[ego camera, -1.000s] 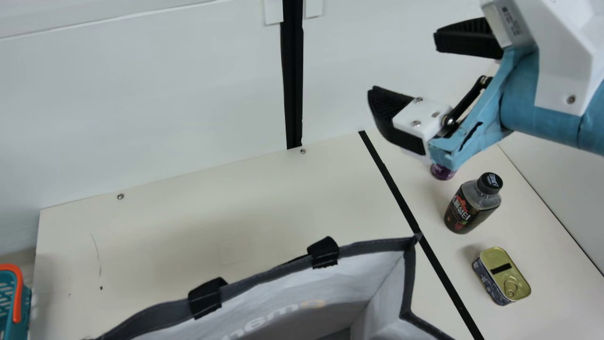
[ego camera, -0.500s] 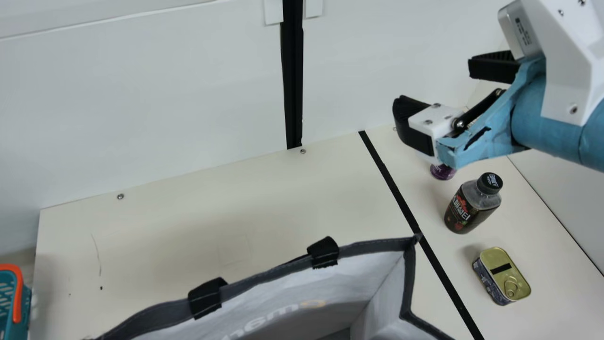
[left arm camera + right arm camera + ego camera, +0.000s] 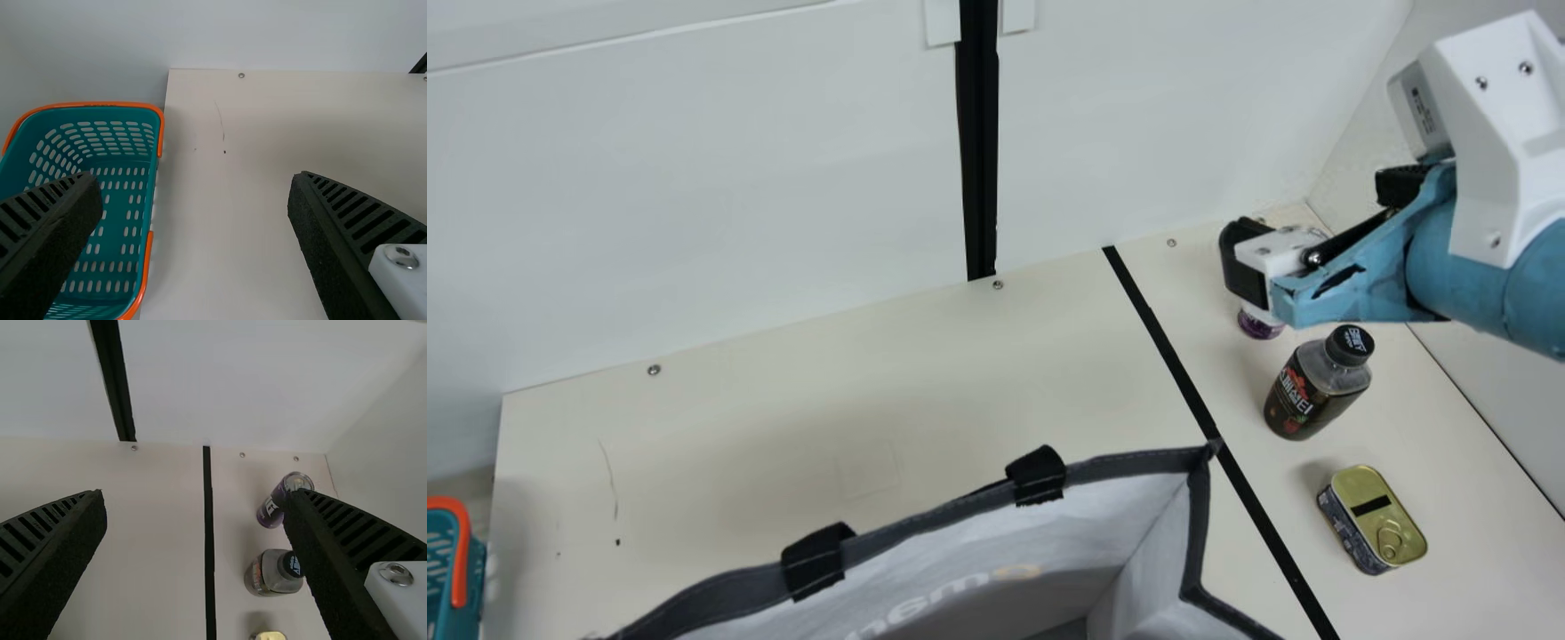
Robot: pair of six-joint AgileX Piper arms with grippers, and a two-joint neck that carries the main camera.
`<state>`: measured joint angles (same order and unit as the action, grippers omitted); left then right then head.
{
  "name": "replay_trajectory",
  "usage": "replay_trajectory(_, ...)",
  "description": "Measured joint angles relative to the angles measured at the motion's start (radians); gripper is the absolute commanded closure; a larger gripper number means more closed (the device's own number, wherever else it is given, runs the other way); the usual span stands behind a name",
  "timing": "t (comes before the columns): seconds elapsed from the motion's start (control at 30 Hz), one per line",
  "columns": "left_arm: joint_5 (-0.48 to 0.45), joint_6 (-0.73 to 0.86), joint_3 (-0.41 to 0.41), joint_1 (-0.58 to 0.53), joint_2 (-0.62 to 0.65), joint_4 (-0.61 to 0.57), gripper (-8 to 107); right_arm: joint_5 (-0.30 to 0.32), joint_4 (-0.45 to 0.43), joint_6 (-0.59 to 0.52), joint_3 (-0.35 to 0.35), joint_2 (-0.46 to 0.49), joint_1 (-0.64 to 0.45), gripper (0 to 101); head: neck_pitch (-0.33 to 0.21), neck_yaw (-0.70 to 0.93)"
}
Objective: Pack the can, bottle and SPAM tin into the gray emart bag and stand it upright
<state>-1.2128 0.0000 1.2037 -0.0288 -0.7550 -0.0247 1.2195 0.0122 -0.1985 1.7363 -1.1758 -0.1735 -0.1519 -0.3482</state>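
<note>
- Hovering empty, fingers spread: right gripper [image 3: 1305,209], can [image 3: 1261,324] peeking out beneath it in the main view.
- Bottle [image 3: 1312,396], SPAM tin [image 3: 1374,520] below it; bag [image 3: 996,533] lower left.
- Left gripper [image 3: 195,180]: empty, spread.

White Korean letters, 스페셜티, run across the label of the bottle [image 3: 1303,398]; the marks on its cap are too small to read. Left of the bottle and nearer, the inner wall of the bag [image 3: 1129,498] shows emart backwards, its e yellow. Beyond the bottle, white letters on the can [image 3: 270,511] are partly hidden; on its near side, print on the tin [image 3: 1356,529] is illegible
</note>
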Motion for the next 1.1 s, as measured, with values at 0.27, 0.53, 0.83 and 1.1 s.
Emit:
replay_trajectory(0.27, 0.0, 0.0, 0.0, 0.0, 0.0, 0.0, 9, -0.001, -0.051, 0.016, -0.063, 0.007, -0.023, 6, 0.0, 0.0)
replay_trajectory(0.53, 0.0, 0.0, 0.0, 0.0, 0.0, 0.0, 9, -0.002, -0.08, 0.036, -0.126, 0.012, -0.05, 6, 0.0, 0.002)
replay_trajectory(0.83, 0.0, 0.0, 0.0, 0.0, 0.0, 0.0, 9, 0.0, -0.105, 0.059, -0.186, 0.019, -0.079, 6, 0.0, 0.002)
replay_trajectory(1.1, 0.0, 0.0, 0.0, 0.0, 0.0, 0.0, 9, -0.001, -0.123, 0.084, -0.238, 0.038, -0.082, 6, 0.0, 0.0)
